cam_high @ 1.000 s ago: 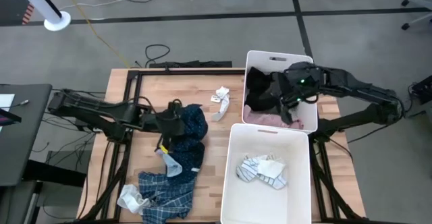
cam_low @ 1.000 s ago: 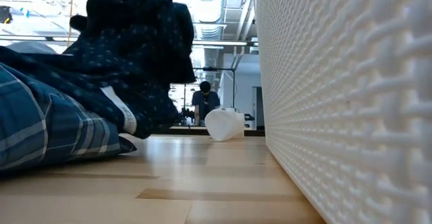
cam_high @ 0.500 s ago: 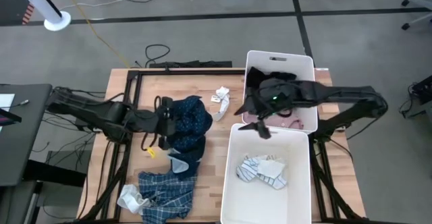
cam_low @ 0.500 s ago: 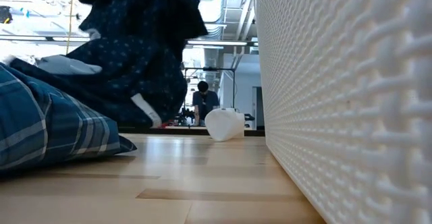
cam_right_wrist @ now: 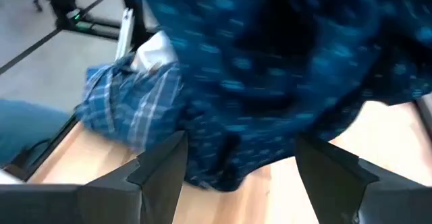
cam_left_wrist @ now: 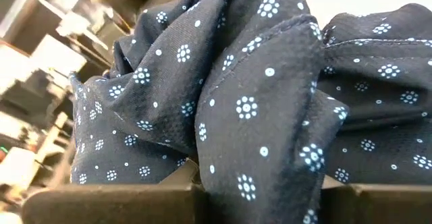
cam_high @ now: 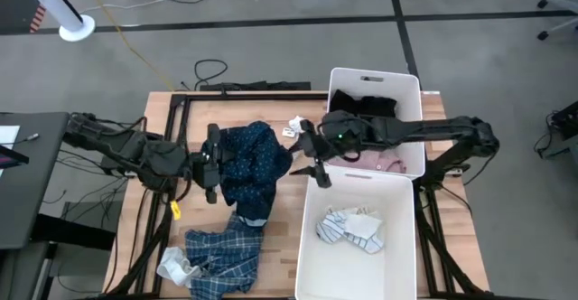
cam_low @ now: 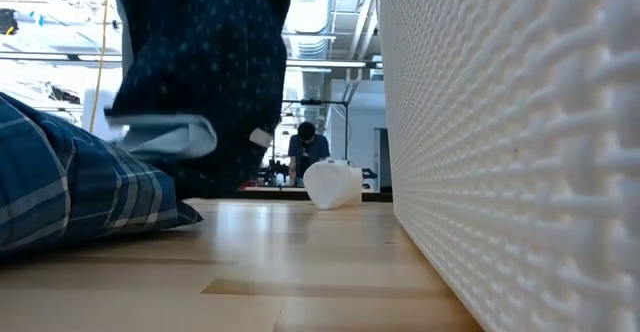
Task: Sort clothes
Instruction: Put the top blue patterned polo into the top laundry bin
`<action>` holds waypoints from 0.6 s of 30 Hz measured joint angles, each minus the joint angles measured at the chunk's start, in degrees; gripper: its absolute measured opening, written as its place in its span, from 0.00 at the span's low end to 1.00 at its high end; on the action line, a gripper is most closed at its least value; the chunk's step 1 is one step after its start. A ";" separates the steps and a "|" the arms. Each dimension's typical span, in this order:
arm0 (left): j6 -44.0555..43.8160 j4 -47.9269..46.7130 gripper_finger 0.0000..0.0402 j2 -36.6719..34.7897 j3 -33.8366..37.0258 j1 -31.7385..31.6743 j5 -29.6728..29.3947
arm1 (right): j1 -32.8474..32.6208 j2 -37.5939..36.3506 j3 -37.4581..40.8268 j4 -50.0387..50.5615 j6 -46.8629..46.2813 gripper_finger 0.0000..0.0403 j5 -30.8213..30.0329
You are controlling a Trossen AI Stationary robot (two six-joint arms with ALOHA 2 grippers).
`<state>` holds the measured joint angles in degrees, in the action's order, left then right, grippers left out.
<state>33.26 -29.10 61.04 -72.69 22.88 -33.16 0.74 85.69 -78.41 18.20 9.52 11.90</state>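
The navy white-dotted soft garment (cam_high: 248, 166) is held lifted off the pale wooden table (cam_high: 298, 178), left of the table's centre, pinched at its nine-o'clock edge by the left gripper (cam_high: 210, 163), whose fingers are narrowed onto the cloth. It is judged to be raised so that it hangs free of the blue plaid shirt (cam_high: 219, 257), which is left crumpled on the table at the navy piece's six o'clock. The right gripper (cam_high: 315, 160) is set at the garment's three o'clock, just beside it, its fingers spread wide and empty; a second hold or a hand-over is probably being prepared, since the two white rectangular plastic bins (cam_high: 393, 228) lie on that side.

In the high view the bins' contents are given: dark and pink pieces in the far bin, striped socks in the near one. In the low view the navy cloth (cam_low: 200, 82) is shown hanging clear above the tabletop, which cannot be read from above. In the left wrist view the fold of dotted fabric (cam_left_wrist: 270, 116) is seen bunched against the fingers (cam_left_wrist: 115, 207). In the right wrist view the open fingers (cam_right_wrist: 162, 166) are shown aimed at the garment's hanging edge.
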 joint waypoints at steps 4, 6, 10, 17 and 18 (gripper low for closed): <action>3.80 1.18 0.14 1.79 -4.14 0.94 -0.25 | 1.02 0.62 -0.09 -6.79 0.11 0.71 -0.01; 5.73 2.09 0.14 3.07 -6.40 1.54 -0.16 | 1.34 0.66 0.00 -8.34 0.22 0.71 -0.02; 9.23 2.11 0.14 5.98 -11.05 2.26 1.32 | 1.34 1.69 0.00 -12.18 1.36 0.71 0.65; 13.06 -0.26 0.14 10.04 -18.46 2.21 1.41 | 0.10 5.80 -0.02 -18.98 1.16 0.71 14.48; 13.57 -0.25 0.14 10.57 -19.50 2.17 1.43 | -0.22 6.39 -0.02 -19.85 1.26 0.71 15.23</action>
<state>46.83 -29.35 71.61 -92.19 25.05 -31.73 0.52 92.08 -78.43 -1.65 10.78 27.13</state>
